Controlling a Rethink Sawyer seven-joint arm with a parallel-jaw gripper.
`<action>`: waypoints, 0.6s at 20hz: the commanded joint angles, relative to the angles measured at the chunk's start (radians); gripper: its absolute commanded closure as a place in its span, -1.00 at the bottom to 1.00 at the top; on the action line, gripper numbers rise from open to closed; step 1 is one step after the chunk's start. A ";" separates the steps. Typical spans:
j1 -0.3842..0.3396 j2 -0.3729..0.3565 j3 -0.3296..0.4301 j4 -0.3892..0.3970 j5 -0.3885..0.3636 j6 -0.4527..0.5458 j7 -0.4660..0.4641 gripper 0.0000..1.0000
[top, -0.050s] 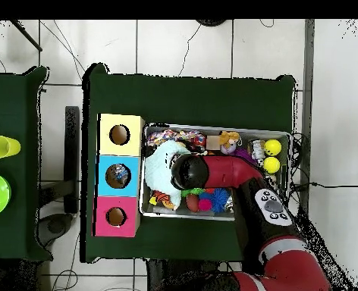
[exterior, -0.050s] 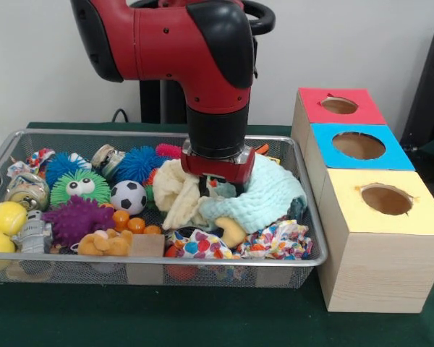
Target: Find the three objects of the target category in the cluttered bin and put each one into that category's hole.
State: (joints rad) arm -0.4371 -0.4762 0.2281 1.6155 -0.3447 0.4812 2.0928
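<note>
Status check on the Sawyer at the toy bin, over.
Gripper down in the bin, pressed into the mint cloth and cream cloth; fingers hidden. Three holes, nothing seen going in. Cloths cover the toys beneath.

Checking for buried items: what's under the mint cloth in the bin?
The mint cloth drapes over a yellow toy, partly showing at its front edge, and meets a cream cloth. The gripper presses in between them. Anything deeper is covered.

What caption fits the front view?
Hand down among cloths in the toy-filled bin, beside three boxes with holes.
</note>
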 commanded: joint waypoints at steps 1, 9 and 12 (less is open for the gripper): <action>-0.021 0.062 -0.015 0.098 0.005 0.156 -0.007 -1.00; 0.027 0.039 -0.083 0.074 -0.097 0.028 -0.005 -1.00; 0.030 0.034 -0.089 0.077 -0.116 -0.013 -0.003 1.00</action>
State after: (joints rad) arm -0.4183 -0.4789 0.1932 1.6165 -0.3661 0.4835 2.0928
